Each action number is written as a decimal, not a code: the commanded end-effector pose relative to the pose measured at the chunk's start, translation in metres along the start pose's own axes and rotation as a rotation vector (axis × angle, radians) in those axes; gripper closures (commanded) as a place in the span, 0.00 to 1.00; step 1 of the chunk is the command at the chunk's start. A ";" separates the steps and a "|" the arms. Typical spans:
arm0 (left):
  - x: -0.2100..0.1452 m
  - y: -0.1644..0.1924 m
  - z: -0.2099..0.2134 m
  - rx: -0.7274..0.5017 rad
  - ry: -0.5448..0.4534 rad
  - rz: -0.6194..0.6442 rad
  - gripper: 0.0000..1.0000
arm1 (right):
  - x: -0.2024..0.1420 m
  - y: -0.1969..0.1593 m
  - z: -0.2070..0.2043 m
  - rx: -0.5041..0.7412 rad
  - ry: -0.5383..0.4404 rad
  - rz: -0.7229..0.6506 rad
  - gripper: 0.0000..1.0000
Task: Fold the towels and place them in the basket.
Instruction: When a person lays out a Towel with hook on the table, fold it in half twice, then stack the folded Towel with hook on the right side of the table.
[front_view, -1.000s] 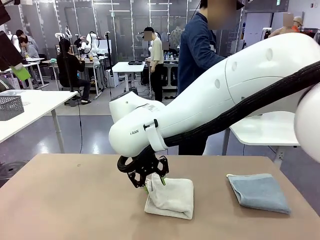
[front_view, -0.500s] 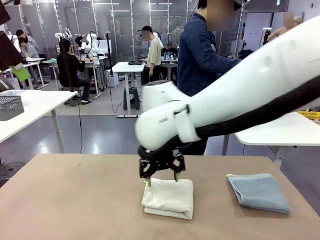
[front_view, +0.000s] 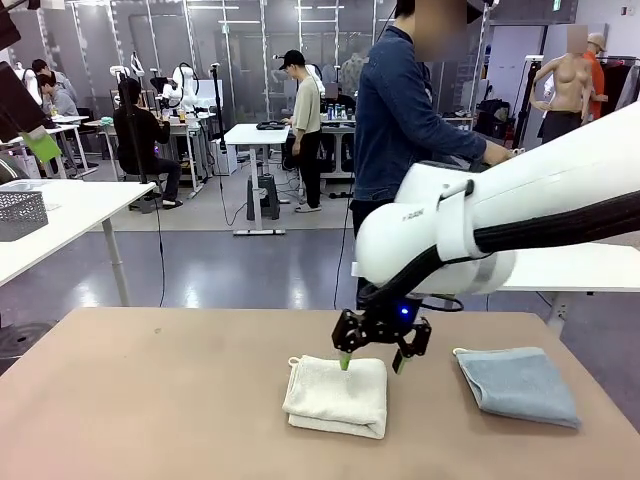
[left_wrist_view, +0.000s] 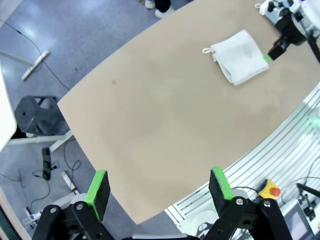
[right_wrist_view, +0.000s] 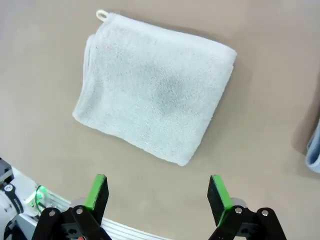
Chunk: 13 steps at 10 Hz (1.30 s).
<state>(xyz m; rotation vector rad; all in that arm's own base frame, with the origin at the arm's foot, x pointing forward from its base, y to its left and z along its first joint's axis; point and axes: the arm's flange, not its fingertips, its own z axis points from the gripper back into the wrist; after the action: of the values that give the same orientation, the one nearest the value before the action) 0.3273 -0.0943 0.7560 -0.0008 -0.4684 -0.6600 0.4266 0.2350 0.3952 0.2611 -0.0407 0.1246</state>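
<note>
Centrally on the tan table lies the cream-white towel, folded into a thick pad with its small hanging loop sticking out at the far left corner; from the right wrist view the same pad sits flat with the loop at its top left. Well apart to its right rests the pale blue-grey towel, also folded, near the table's right edge. Just above the cream pad's far right corner hovers the right gripper, its green-padded fingers spread wide and holding nothing, with the white arm reaching in from the right. The left gripper is likewise spread and empty, high over the table's near edge, looking down at bare tabletop. Beyond the table's far side stands a person in a dark blue top. A lighter grey mesh basket sits on a white table off to the left.
</note>
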 end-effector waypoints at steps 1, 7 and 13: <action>-0.001 -0.001 0.003 -0.005 0.012 0.010 0.00 | 0.003 0.017 0.000 -0.035 -0.009 0.008 0.00; -0.001 -0.001 0.003 -0.005 0.012 0.010 0.00 | 0.003 0.017 0.000 -0.035 -0.009 0.008 0.00; -0.001 -0.001 0.003 -0.005 0.012 0.010 0.00 | -0.071 -0.019 0.060 0.239 0.001 0.084 0.00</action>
<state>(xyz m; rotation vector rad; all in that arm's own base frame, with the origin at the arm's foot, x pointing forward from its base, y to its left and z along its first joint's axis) 0.3275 -0.0943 0.7559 -0.0009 -0.4680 -0.6600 0.3983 0.2306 0.4260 0.3543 -0.0647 0.1618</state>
